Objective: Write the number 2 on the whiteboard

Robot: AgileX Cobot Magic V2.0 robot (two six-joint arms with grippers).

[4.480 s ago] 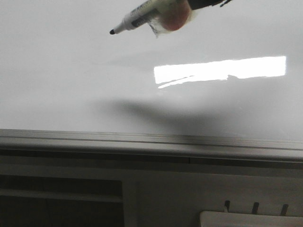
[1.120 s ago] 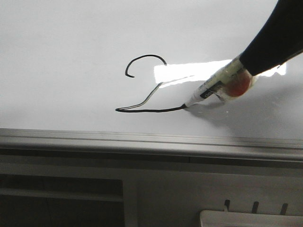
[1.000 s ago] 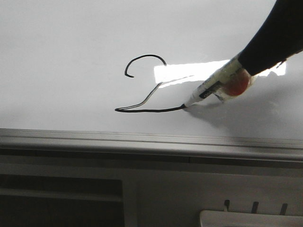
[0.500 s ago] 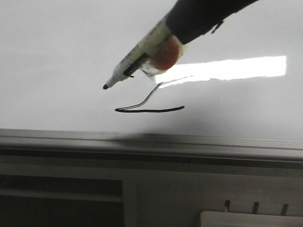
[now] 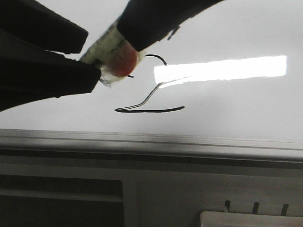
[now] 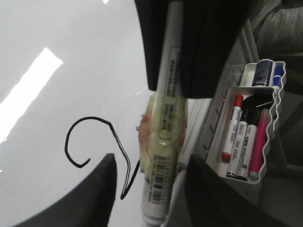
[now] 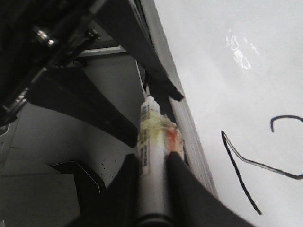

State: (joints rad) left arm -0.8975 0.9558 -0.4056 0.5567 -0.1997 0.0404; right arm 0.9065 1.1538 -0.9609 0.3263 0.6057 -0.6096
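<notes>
I count one number 2 (image 5: 147,92) on the whiteboard (image 5: 236,109): a thin black line with a curled hook at the top, a slanted stroke down to the left and a long flat base. It sits on the near part of the board, a little above the grey edge rail (image 5: 189,144), just left of the bright rectangular glare (image 5: 220,68). My front view has the hook partly hidden.

One marker (image 6: 163,127) is in play, white-barrelled with yellowish tape and a red patch around its middle. My right gripper (image 7: 152,163) pinches its barrel between two dark fingers, narrowly closed on it. My left gripper (image 6: 147,189) has its two fingers spread wide on either side of the marker's tip end; I can't tell whether they touch it.

Off the board's edge, one white tray (image 6: 265,165) holds several more markers.
</notes>
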